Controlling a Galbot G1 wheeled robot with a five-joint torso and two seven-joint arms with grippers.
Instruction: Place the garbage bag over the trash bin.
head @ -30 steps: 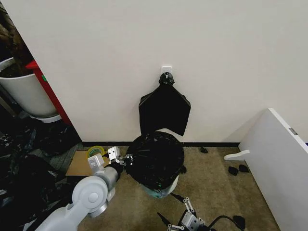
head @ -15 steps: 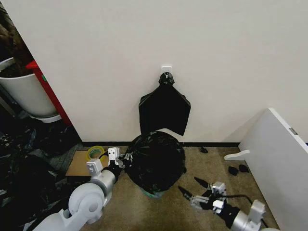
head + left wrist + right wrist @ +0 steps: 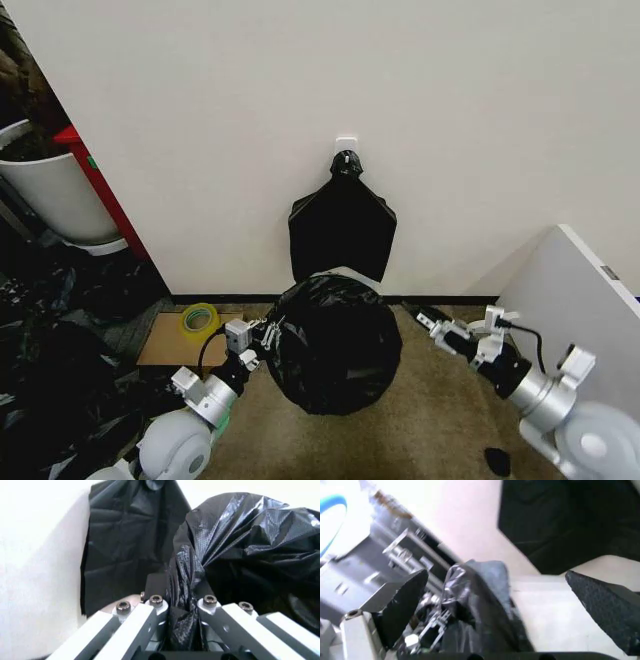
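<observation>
Left tool (image 3: 182,609) pinches wrinkly glossy garbage bag (image 3: 335,345); right tool (image 3: 432,322) spread, beside it

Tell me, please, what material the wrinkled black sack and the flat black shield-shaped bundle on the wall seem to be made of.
The wrinkled black sack looks like thin glossy plastic film: fine creases, shiny highlights, bunched where the left gripper pinches it. The flat black shield-shaped bundle seems folded plastic too, smoother and duller.
</observation>
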